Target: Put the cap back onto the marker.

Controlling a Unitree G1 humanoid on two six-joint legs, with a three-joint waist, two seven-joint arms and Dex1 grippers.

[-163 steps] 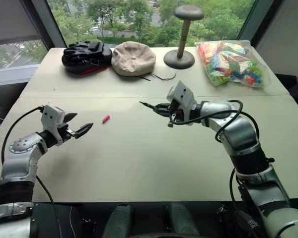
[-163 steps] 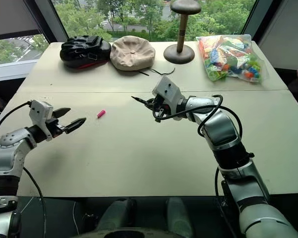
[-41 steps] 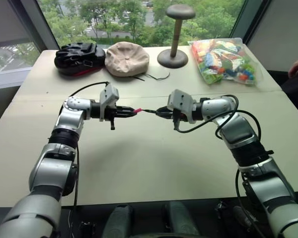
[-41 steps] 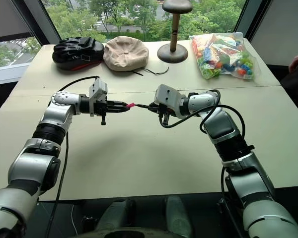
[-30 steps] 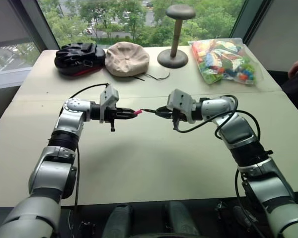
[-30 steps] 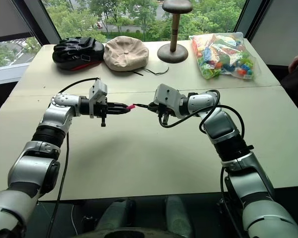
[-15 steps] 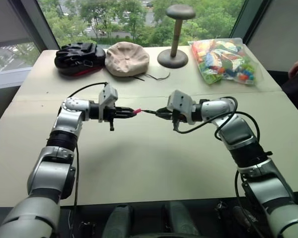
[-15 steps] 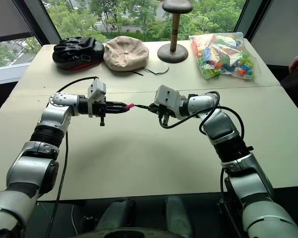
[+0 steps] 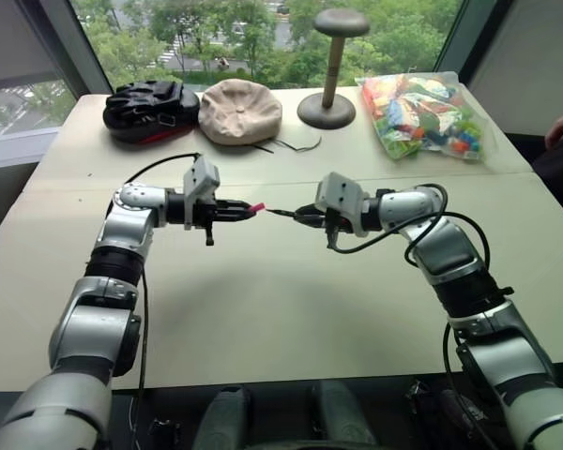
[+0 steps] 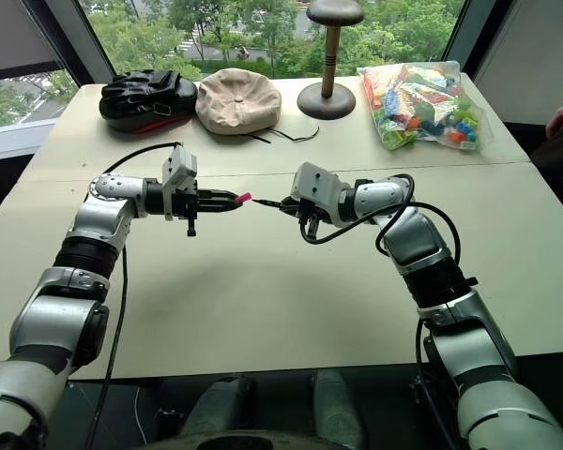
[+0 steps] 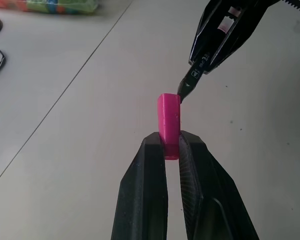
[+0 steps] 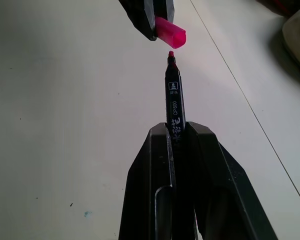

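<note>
Left end effector [image 9: 247,210] pinching cap [image 9: 258,207], beige hat [image 9: 240,110] behind

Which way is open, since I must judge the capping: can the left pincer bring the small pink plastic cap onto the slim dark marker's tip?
Probably yes: the small pink plastic cap faces the slim dark marker, with only air between.

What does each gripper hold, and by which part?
The left gripper holds the cap by its closed end. The right gripper holds the marker by its barrel, tip free.
</note>
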